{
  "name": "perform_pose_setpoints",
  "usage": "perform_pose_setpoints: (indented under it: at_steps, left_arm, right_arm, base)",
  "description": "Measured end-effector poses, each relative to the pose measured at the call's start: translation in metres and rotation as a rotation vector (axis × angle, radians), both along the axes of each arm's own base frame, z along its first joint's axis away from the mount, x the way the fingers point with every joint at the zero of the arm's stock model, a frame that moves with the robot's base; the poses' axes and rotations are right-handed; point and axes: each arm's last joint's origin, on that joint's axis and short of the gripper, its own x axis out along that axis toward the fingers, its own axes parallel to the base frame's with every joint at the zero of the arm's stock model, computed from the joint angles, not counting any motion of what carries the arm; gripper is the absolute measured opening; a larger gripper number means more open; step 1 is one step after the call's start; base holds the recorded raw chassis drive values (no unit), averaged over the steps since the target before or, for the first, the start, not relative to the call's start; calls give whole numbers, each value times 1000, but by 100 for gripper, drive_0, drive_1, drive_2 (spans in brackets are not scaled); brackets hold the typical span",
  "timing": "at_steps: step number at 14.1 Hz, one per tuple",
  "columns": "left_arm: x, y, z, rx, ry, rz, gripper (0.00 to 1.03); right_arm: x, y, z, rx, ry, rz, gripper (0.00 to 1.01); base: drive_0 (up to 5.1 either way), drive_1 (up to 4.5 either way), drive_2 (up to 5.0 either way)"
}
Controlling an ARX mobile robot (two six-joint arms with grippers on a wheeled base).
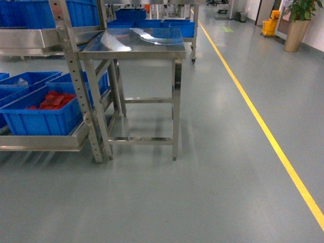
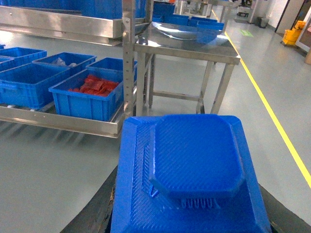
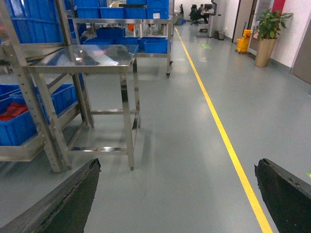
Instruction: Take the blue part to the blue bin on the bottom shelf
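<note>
On grey floor (image 1: 212, 192), yellow line (image 1: 263, 126), steel table (image 1: 136, 48), potted plant (image 1: 298, 23)

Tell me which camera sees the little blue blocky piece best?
The left wrist view. The dark-blue ridged blocky part fills the foreground there, close up, with black gripper edges beside it. The head view shows only shelves, bins, table and floor, not the part. The right wrist view doesn't show it either.

We see the ribbed dark-blue blocky part (image 2: 194, 170) filling the lower centre of the left wrist view; bright-blue plastic bins (image 2: 26, 82) sit on the steel bottom shelf (image 2: 58, 124) at left.
</note>
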Motion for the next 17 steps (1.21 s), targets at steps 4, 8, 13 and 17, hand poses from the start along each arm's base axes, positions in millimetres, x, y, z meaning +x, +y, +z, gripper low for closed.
perform_pose_setpoints:
  at_steps: [4, 8, 13, 17]
  left_arm:
    - [0, 0, -1, 3, 6, -1, 43]
    - [0, 0, 0, 1, 3, 0, 43]
    - [0, 0, 0, 1, 3, -1, 43]
    - [0, 0, 0, 1, 3, -1, 43]
  right_arm:
    - [0, 0, 0, 0, -5, 0, 98]
    - [0, 0, 0, 0, 0, 0, 98]
    - [0, 0, 0, 0, 1, 0, 98]
    - [0, 0, 0, 0, 2, 0, 98]
  base:
    - [11, 418, -397]
    - [-3, 405, -410]
    - [-6, 401, -414]
    - [-11, 397, -418]
